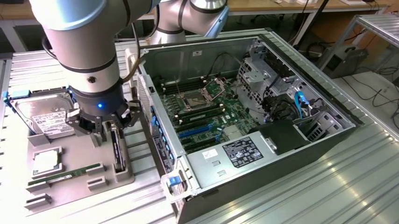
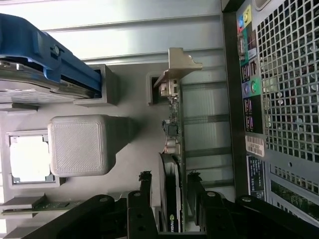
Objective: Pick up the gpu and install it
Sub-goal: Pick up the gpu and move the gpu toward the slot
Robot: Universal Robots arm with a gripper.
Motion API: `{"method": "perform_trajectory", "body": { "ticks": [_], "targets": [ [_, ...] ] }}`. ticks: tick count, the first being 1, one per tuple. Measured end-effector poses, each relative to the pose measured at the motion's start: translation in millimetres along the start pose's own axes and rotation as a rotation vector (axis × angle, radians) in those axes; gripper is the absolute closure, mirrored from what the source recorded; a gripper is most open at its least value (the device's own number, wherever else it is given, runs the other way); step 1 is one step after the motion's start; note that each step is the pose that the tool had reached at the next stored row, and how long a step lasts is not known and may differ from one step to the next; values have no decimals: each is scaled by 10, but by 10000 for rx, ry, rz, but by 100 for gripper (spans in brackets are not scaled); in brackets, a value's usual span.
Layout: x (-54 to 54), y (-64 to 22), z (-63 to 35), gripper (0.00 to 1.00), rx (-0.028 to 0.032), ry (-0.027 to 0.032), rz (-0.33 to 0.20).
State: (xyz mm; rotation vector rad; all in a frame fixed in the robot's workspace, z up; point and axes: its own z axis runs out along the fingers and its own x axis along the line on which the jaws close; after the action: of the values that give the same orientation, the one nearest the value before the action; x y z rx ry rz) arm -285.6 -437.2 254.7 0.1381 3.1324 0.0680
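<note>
Arm comes straight down over the gray tray [image 1: 81, 149], at the exterior view's left of the open PC case [image 1: 206, 56]. Gripper [image 1: 103, 131] fingers [image 2: 145, 191] are apart, one on each side of the gpu [image 1: 117, 154], which stands on edge in its tray slot. In ext. view the gripper hides one end of the card. Wrist view shows the silver bracket [image 2: 177, 69] and narrow gaps btw. fingers and card.

The bench [image 1: 324, 186] is ribbed, light grey metal. Two things lie directly on it. A grey moulded tray [image 1: 81, 154] sits toward the exterior view's left. An open computer case [image 1: 181, 60] lies on its side just beside the tray, toward the exterior view's right. Whether tray and case touch cannot be told.
</note>
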Motion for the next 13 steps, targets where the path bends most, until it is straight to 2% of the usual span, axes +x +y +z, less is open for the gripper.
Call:
{"method": "perform_trajectory", "body": {
  "ticks": [13],
  "targets": [
    [-1,-13,89,58,18,-2,76]
  ]
}}
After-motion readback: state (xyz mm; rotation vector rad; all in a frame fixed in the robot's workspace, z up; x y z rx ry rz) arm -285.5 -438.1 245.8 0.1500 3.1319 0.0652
